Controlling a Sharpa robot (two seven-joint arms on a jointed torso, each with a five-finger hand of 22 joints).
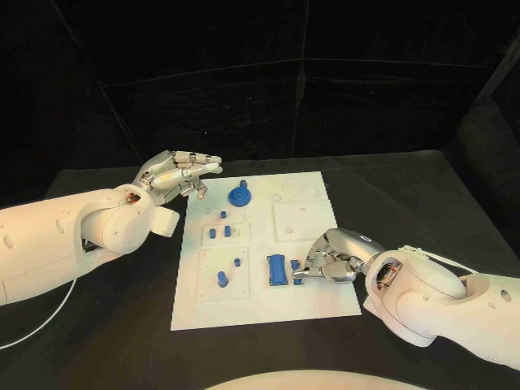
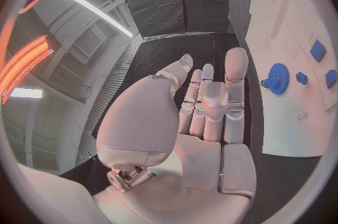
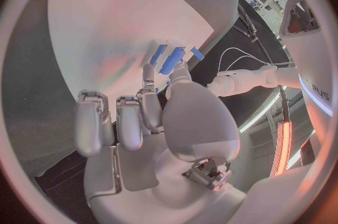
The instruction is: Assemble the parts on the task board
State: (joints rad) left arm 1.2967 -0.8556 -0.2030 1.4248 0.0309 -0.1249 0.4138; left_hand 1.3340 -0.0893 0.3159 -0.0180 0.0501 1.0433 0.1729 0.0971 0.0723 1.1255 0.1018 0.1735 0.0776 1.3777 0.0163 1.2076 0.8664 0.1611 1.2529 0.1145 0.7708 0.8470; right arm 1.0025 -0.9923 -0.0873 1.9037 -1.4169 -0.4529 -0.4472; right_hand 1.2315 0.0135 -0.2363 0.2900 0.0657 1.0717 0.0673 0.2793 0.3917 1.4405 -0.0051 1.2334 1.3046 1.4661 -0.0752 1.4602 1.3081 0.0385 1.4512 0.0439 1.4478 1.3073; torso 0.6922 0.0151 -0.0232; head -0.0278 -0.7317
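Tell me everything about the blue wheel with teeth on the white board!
The blue gear looks like plastic: a round wheel with small teeth round its rim and a knob rising from its middle. It lies flat on the far part of the white board, left of the middle, right beside a small blue piece. That piece touches its rim. The left hand is raised just beside it, holding nothing.

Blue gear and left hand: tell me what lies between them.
Almost nothing lies there. In the head view, only bare white task board and black table separate the blue gear from the left hand; the left wrist view also shows the small blue piece at the gear's rim.
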